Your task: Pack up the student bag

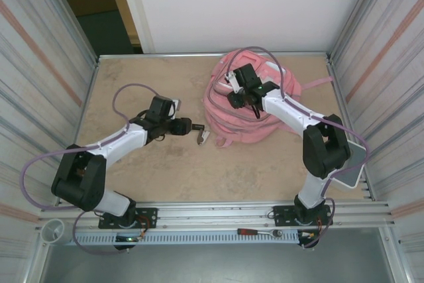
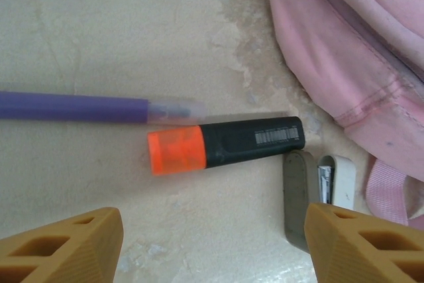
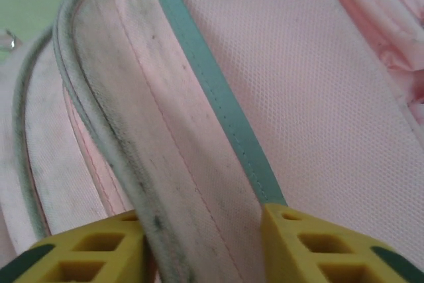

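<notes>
Looking down from the top camera, you see the student bag [image 1: 228, 122] lying slumped just right of the middle of the counter [image 1: 152, 164], with its pink straps trailing toward the right wall. Your right end effector [image 1: 248, 101] sits over the middle of the bag. In the right wrist view its yellow fingers [image 3: 99, 250] stand partly apart, with a band of pink bag fabric [image 3: 318, 84] running up between them. That band is edged by grey piping [image 3: 86, 97] on one side and a teal strip [image 3: 218, 97] on the other. You cannot tell from this whether the fingers are actually pinching that fabric or only resting above it. Your left end effector [image 1: 179, 124] is low over the counter just beside the bag's left edge. Its orange fingers [image 2: 73, 243] are spread wide with nothing between them. Ahead of them lie a black highlighter [image 2: 225, 145] with an orange cap, a purple pen [image 2: 73, 106] just beyond it, and what looks like a small grey-and-white stapler [image 2: 318, 190]. The stapler lies close to the bag's hem [image 2: 344, 51] and a pink webbing strap [image 2: 384, 193].
</notes>
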Controlling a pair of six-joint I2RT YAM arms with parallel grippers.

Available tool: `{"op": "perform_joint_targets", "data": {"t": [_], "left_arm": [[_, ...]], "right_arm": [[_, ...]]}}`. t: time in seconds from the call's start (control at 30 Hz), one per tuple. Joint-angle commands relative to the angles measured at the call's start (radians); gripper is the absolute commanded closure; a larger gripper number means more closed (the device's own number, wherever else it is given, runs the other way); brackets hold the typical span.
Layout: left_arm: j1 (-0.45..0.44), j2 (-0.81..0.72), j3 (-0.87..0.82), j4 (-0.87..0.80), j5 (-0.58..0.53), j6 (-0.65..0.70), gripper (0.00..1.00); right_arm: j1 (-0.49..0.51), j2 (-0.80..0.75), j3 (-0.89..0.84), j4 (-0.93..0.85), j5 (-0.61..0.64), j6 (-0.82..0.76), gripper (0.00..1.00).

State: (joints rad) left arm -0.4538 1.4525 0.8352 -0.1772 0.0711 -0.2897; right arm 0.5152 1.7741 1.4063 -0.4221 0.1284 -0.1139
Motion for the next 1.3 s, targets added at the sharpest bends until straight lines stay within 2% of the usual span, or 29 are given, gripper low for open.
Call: {"op": "perform_joint_targets", "data": {"t": [0.0,0.17,0.27,0.47,0.67,0.8,0.97,1.1,1.27], "left_arm": [[-0.029,-0.011,-0.003,-0.013,0.026,-0.014,0.27],[-0.078,0.060,0.043,-0.030,0.028,-0.006,0.28],[-0.121,0.114,0.087,-0.058,0.015,0.014,0.29],[-0.205,0.221,0.160,-0.106,-0.030,0.026,0.28],[-0.262,0.324,0.227,-0.159,-0.135,0.028,0.29],[-0.284,0.366,0.251,-0.169,-0.171,0.031,0.40],[-0.302,0.342,0.252,-0.174,-0.216,0.038,0.55],[-0.312,0.247,0.236,-0.152,-0.194,0.057,0.64],[-0.312,0.096,0.235,-0.059,-0.074,0.080,0.66]], "right_arm": [[-0.029,-0.019,0.040,-0.018,-0.010,0.006,0.67],[-0.053,-0.043,0.044,-0.031,-0.045,0.043,0.88],[-0.072,-0.061,0.036,-0.029,-0.073,0.069,0.93],[-0.112,-0.083,0.021,-0.019,-0.138,0.110,0.97],[-0.127,-0.089,0.028,-0.014,-0.171,0.121,0.97],[-0.130,-0.089,0.029,-0.018,-0.172,0.125,0.97],[-0.137,-0.095,0.035,-0.033,-0.182,0.135,0.96],[-0.183,-0.102,0.069,-0.087,-0.341,0.170,0.95],[-0.265,-0.091,0.122,-0.134,-0.595,0.255,0.95]]}}
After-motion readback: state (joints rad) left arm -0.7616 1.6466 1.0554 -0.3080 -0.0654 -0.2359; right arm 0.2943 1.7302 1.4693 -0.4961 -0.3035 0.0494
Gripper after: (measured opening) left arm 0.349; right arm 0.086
